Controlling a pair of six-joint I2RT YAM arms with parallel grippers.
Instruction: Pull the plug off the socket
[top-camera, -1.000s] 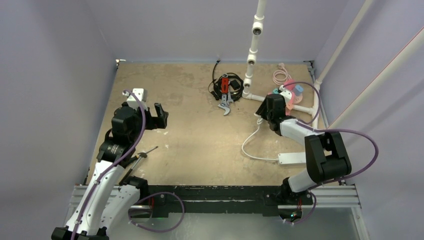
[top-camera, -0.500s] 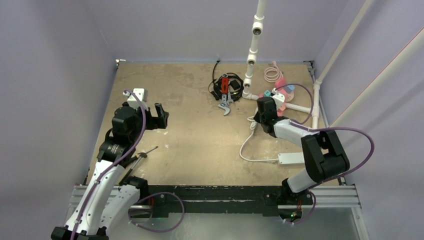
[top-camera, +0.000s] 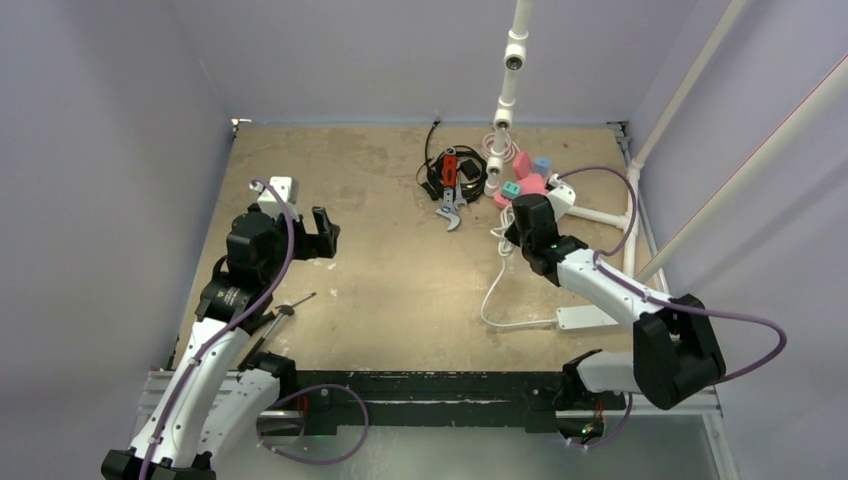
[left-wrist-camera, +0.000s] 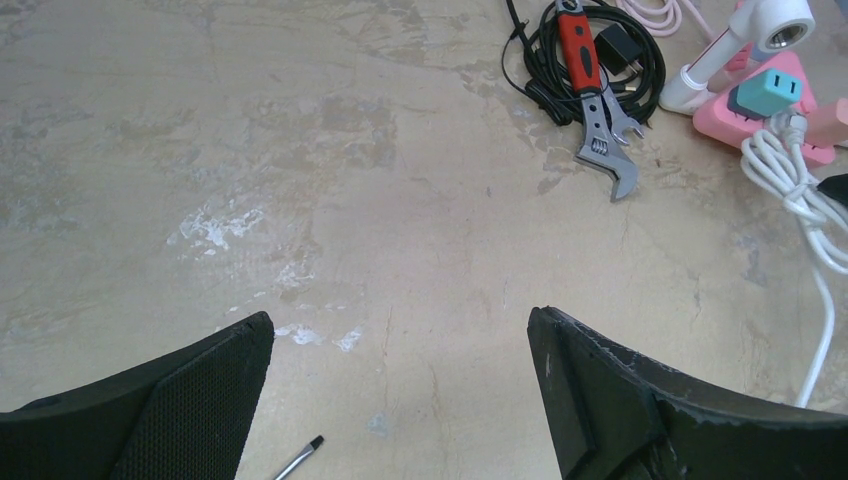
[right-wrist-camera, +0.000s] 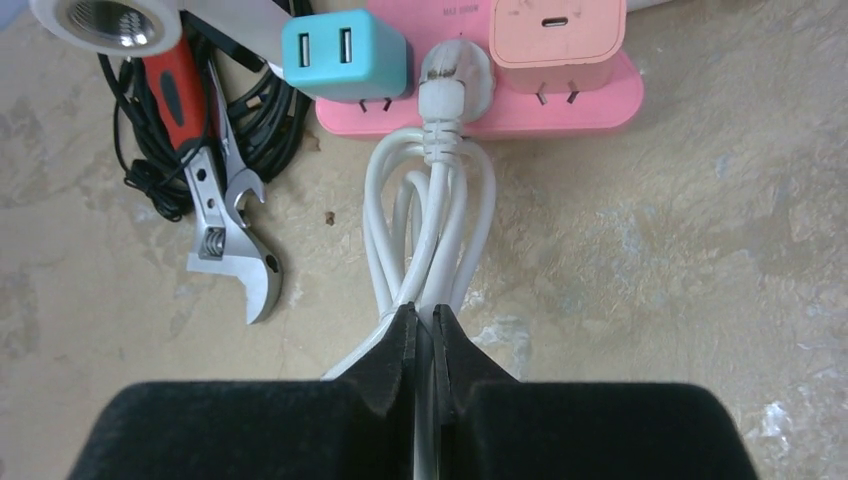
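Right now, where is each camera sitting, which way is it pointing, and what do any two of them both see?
Top external: above and behind the bases, looking down on the table; both arms show.
Left wrist: on the left arm, facing across the table toward the wrench; the open left gripper frames the bottom.
Right wrist: low, facing the socket and plug; the right gripper is shut on the white cord.
Shared: both wrist views show wrench, plug and socket.
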